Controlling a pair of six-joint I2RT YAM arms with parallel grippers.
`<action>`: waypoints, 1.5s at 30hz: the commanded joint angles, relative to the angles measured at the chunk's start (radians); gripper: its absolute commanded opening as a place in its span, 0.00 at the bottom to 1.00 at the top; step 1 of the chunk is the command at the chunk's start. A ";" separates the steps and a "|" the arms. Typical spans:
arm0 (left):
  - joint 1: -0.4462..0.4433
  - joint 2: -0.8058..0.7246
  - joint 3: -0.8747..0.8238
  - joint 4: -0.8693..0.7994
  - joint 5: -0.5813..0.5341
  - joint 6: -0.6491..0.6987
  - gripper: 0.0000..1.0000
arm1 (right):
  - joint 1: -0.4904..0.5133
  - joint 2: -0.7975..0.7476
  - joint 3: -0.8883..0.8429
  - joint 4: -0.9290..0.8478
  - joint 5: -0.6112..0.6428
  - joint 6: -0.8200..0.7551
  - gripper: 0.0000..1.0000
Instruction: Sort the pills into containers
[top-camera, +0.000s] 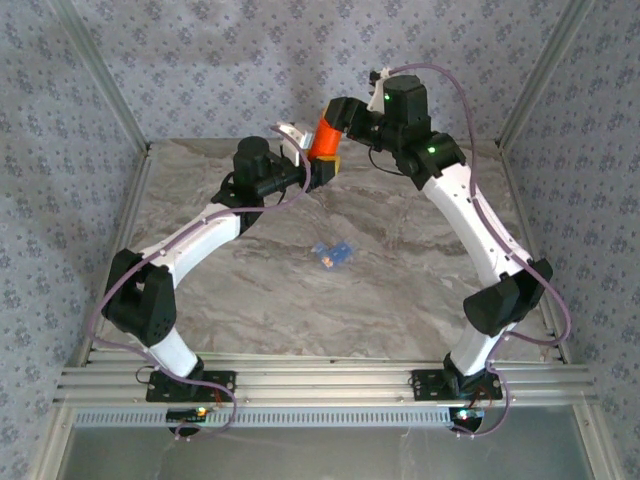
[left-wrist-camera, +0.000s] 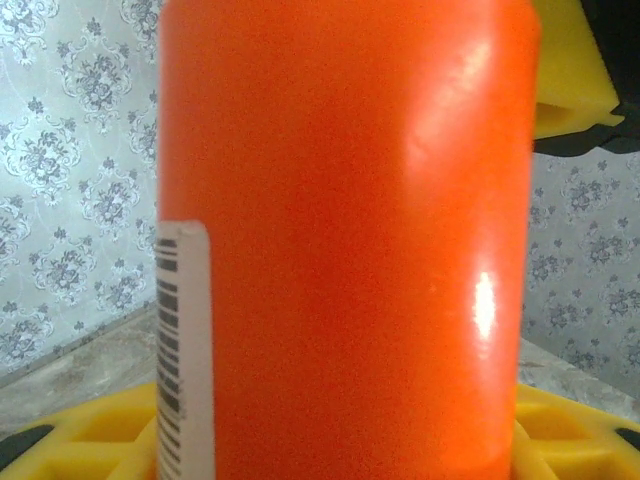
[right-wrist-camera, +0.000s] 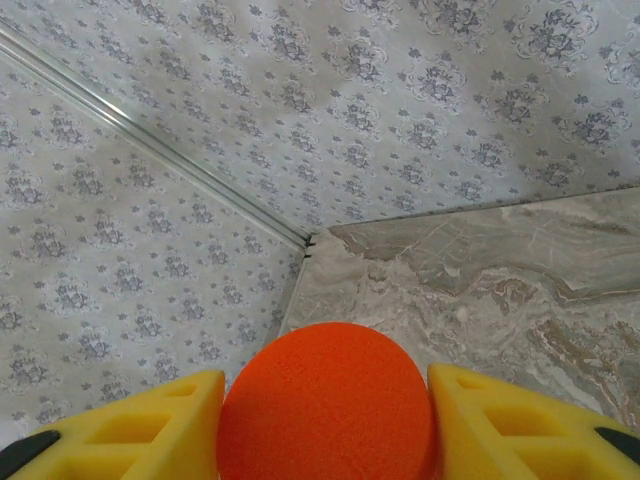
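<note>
An orange bottle (top-camera: 322, 140) with a barcode label (left-wrist-camera: 185, 350) hangs tilted in the air over the back of the table. My left gripper (top-camera: 322, 172) is shut on its lower part, and its yellow fingers (left-wrist-camera: 90, 430) show on either side of the bottle (left-wrist-camera: 340, 230). My right gripper (top-camera: 338, 115) is part open around the upper end, whose round orange face (right-wrist-camera: 327, 400) sits between the yellow fingers (right-wrist-camera: 150, 430). The containers, a small blue pill box (top-camera: 336, 251), lie mid-table with a tiny orange speck (top-camera: 327, 262) beside them. I cannot make out single pills.
The marble table (top-camera: 400, 290) is walled by patterned panels (top-camera: 250, 60) at the back and sides. An aluminium rail (top-camera: 320, 385) runs along the near edge by the arm bases. Both arms arch inward toward the back centre.
</note>
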 joint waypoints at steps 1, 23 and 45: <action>-0.004 -0.020 0.006 0.121 -0.018 0.011 0.00 | 0.021 0.012 0.012 -0.083 -0.045 0.044 0.55; -0.006 -0.019 0.041 0.097 0.060 -0.029 0.00 | -0.253 0.018 0.060 0.071 -0.657 -0.214 0.92; -0.015 -0.041 0.033 0.072 0.060 -0.031 0.00 | -0.171 0.116 0.183 -0.093 -0.628 -0.315 0.75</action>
